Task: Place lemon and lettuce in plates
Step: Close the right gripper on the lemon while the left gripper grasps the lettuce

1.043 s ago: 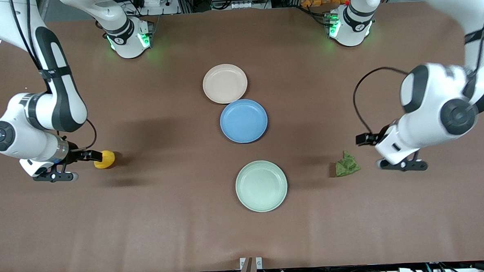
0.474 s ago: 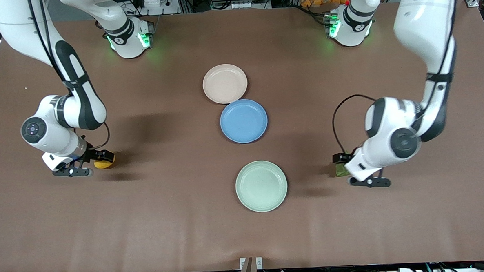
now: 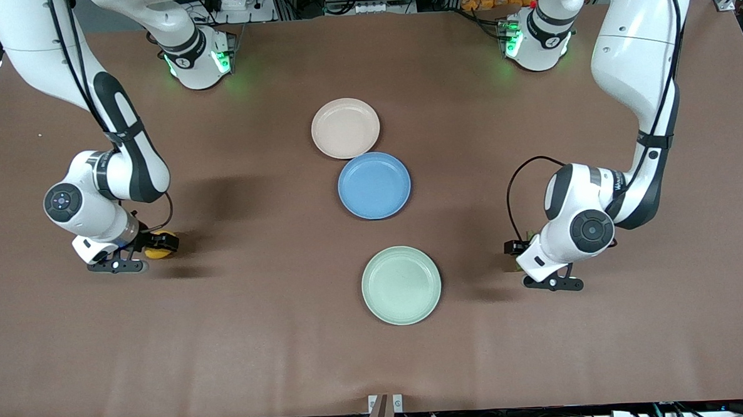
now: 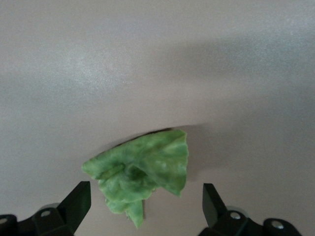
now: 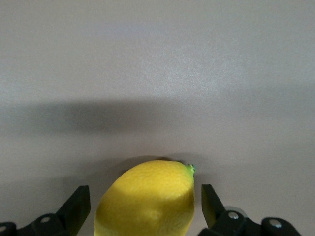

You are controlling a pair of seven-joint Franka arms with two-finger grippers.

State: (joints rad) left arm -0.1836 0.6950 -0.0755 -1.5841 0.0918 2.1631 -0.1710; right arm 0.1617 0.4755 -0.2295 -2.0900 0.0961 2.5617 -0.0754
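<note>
The right gripper (image 5: 142,209) is straddling the lemon (image 5: 146,199) on the table with fingers spread wide, toward the right arm's end. The left gripper (image 4: 145,206) is likewise gaping around the lettuce (image 4: 140,173), which is lying near the mint green plate (image 3: 401,285)

Three plates sit on the tabletop (image 3: 258,351): one beige-pink plate (image 3: 345,128), one blue plate (image 3: 374,185) and one mint plate (image 3: 401,285). There is one lemon (image 5: 147,202) and one lettuce (image 4: 140,173) piece. Two arms work here, each with one set of jaws.
</note>
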